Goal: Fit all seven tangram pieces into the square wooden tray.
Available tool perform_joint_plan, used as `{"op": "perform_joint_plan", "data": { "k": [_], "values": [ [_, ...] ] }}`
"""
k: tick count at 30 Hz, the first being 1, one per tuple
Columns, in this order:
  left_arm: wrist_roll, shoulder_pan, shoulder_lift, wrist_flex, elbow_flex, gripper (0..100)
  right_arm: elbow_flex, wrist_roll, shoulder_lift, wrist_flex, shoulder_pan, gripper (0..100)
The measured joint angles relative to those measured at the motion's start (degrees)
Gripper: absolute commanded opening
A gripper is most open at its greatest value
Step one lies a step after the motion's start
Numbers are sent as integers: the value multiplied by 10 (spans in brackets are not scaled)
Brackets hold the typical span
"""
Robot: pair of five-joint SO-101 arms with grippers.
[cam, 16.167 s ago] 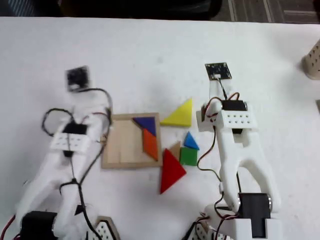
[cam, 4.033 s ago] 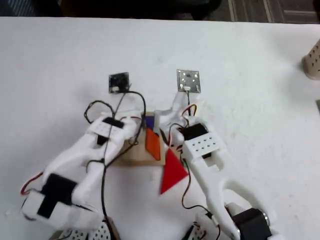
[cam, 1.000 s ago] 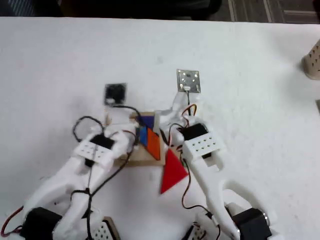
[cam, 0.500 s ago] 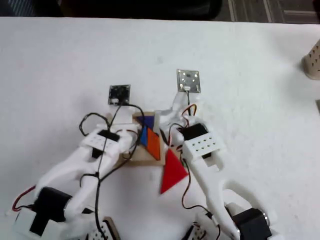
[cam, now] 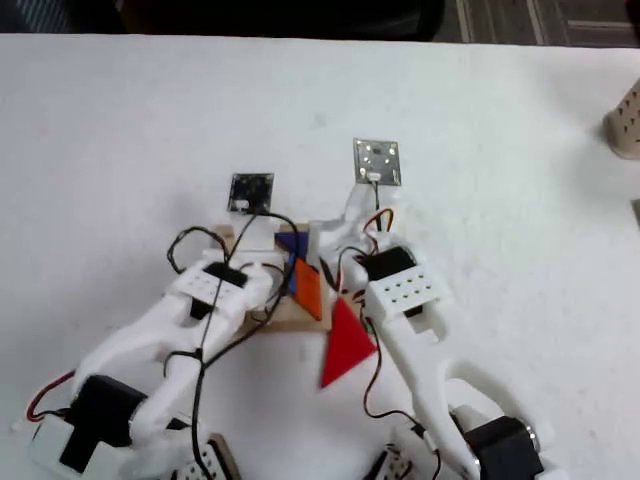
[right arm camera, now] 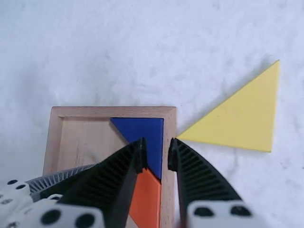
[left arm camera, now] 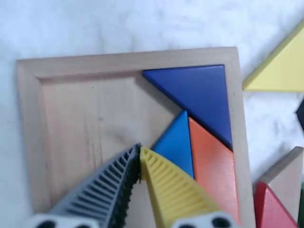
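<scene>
Square wooden tray [left arm camera: 128, 59] lies flat near the middle of the desk [cam: 500, 120], between the two arms. Three pieces are seated in it, two against one side wall: a dark blue triangle [left arm camera: 199, 95] with its square corner in the tray corner, an orange piece [left arm camera: 213, 175] along the same wall touching the dark blue one, and a small light blue triangle [left arm camera: 176, 142] wedged against both. Left gripper [left arm camera: 139, 153]: fingers pressed together, nothing between them, tips over the tray's bare wood floor just beside the light blue triangle. Right gripper [right arm camera: 156, 147]: fingers slightly spread, holding nothing, one over the dark blue triangle and the other outside the rim. On the desk outside the tray: yellow triangle [right arm camera: 242, 121], its point just beside the occupied corner; a wood-coloured piece [left arm camera: 285, 171] and red triangle [cam: 345, 345] by the same wall.
</scene>
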Motion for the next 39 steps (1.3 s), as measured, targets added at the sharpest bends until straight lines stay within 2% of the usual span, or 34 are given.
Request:
{"op": "perform_joint_plan", "data": {
  "k": [4,9,12,16,21,24,33,39],
  "values": [
    [1,-29,-8,0,0,22,0,0,0,0,0,84],
    [0,-104,-62,0,0,23,0,0,0,45,0,104],
    [1,-151,-78,-11,2,23,0,0,0,93,0,196],
    [1,-174,-74,-36,3,23,0,0,0,186,0,324],
    [1,-172,-50,-39,2,23,7,1,-1,286,6,390],
    [1,-172,-47,-39,2,23,35,1,-1,283,29,392],
    [1,-171,-47,-39,2,23,117,16,-1,150,72,389],
    [1,-176,-47,-39,2,23,135,70,-1,141,71,257]
  ]
}}
